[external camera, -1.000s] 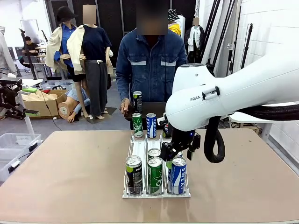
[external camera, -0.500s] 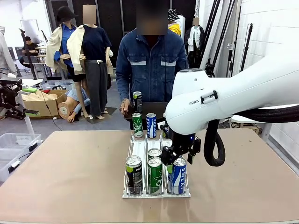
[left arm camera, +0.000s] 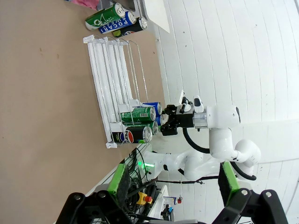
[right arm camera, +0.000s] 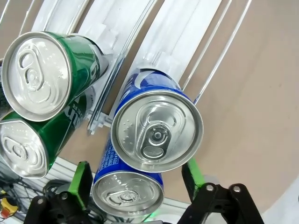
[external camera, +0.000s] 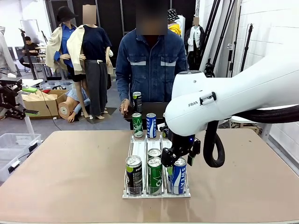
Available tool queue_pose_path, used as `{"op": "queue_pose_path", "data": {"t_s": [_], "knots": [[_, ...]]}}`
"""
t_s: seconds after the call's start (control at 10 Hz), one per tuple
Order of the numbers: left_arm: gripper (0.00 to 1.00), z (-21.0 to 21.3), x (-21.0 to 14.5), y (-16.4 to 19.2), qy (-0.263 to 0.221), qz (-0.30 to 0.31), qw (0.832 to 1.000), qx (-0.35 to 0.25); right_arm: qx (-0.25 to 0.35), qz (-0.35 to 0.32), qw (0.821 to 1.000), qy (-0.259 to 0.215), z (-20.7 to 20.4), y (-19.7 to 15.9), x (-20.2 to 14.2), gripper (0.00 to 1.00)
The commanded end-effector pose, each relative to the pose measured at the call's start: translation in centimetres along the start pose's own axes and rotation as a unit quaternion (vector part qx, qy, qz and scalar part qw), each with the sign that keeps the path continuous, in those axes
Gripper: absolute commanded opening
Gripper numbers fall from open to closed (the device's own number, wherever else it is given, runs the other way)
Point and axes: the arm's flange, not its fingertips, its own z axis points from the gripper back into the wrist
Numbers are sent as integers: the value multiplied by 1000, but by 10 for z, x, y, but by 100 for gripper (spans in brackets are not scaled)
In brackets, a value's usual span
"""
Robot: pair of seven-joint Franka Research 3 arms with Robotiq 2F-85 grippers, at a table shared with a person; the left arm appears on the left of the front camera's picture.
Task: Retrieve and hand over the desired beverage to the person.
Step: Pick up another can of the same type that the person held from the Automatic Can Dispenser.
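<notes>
Two blues in the rack's (external camera: 139,148) right lane, near end: the front blue can (external camera: 178,176) and the rear blue can (right arm camera: 156,135) tight behind it. The right tool (right arm camera: 135,162) hangs right over the pair, jaws wide, green pads (right arm camera: 83,179) out on either side of the lids. It's gripping nothing, and I can't tell which of the two it's centred on. Middle lane, two green cans (external camera: 154,175) in line; left lane, one black can (external camera: 134,173) at the front. More cans stand in a row at the rack's far end. Beyond, the person (external camera: 149,65) in denim stands at the far edge of the tabletop (external camera: 70,163), one hand (external camera: 124,108) down beside another can (external camera: 137,100). The left tool (left arm camera: 173,164) sits well back from the rack, jaws wide, nothing between them.
</notes>
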Motion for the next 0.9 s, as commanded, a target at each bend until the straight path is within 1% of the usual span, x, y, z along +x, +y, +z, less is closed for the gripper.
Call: {"op": "queue_pose_path", "data": {"t_s": [0.0,0.7,0.8], "knots": [[100,0,-1,-1,-5,-1,1000,2,-13,14,1000,-2,-3,3,4,83],[100,0,-1,-1,-5,-1,1000,2,-16,16,1000,7,-4,6,4,0],[100,0,-1,-1,-5,-1,1000,2,2,7,1000,-4,-2,4,4,0]]}}
